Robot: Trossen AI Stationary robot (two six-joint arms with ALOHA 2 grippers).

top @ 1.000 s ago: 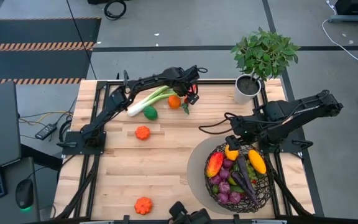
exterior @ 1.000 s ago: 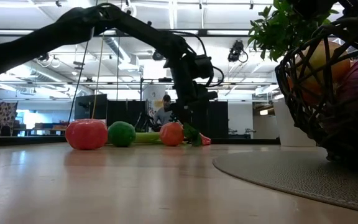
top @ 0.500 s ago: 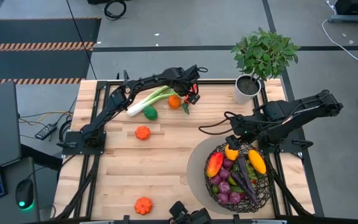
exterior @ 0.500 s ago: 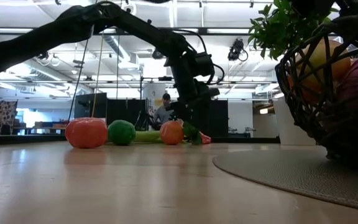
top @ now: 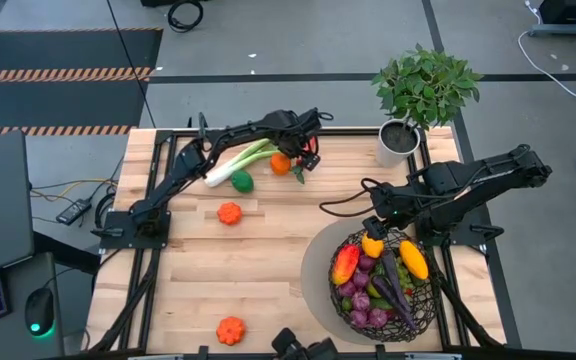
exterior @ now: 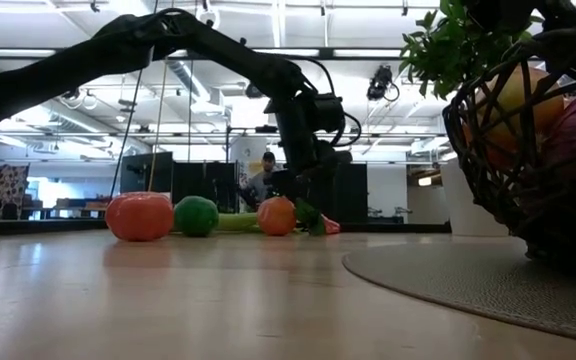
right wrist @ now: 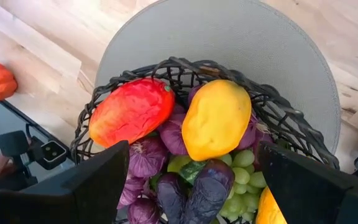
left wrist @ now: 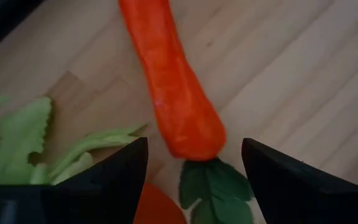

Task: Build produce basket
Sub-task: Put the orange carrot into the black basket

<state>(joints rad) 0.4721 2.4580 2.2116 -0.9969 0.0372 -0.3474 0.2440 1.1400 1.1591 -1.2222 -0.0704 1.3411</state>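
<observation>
Potted plant [top: 423, 95], grey mat [top: 318, 270]

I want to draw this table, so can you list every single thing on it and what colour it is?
basket: one, dark brown wire, right front, on a grey round mat
produce in basket: many; red, yellow, purple, green grapes
carrot: one, orange, green leaves, back of table
orange: one, beside the carrot
leek: one, green-white, back left
lime: one, green, by the leek
small pumpkins: two, orange, left middle and front
potted plant: one, green, white pot, back right corner
left gripper: open, above the carrot
right gripper: open, above the basket
</observation>
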